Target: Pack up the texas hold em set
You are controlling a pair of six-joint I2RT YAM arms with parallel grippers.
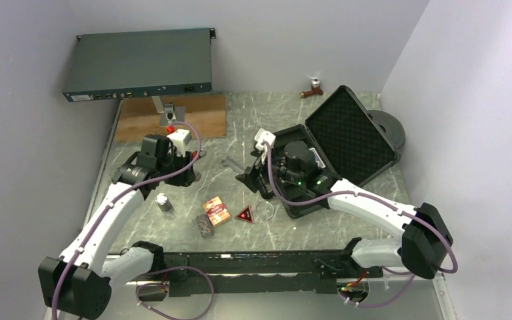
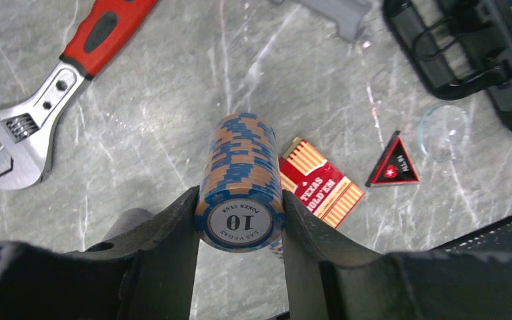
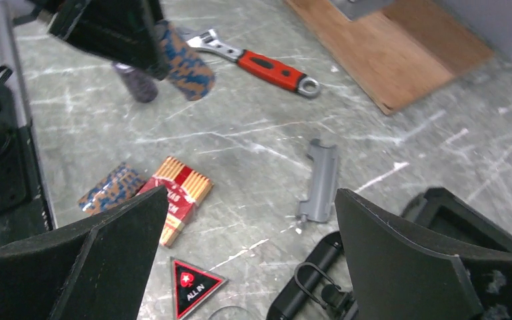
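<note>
Our left fingers (image 2: 173, 247) pinch 1 blue-orange chip stack (image 2: 240, 167) over the worktop (image 2: 140, 133). Our right fingers (image 3: 400, 267) stand spread wide beside the open black case (image 1: 350, 130). The card box (image 2: 320, 190) and red triangle (image 2: 393, 163) lie on the worktop nearby.

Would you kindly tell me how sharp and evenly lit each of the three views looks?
Top external: even light, faint shadows, the red triangle too small to read. Left wrist: sharp, the chip stack shows a legible face, the fingers almost black. Right wrist: the triangle's lettering readable, the wrench slightly softer.
</note>
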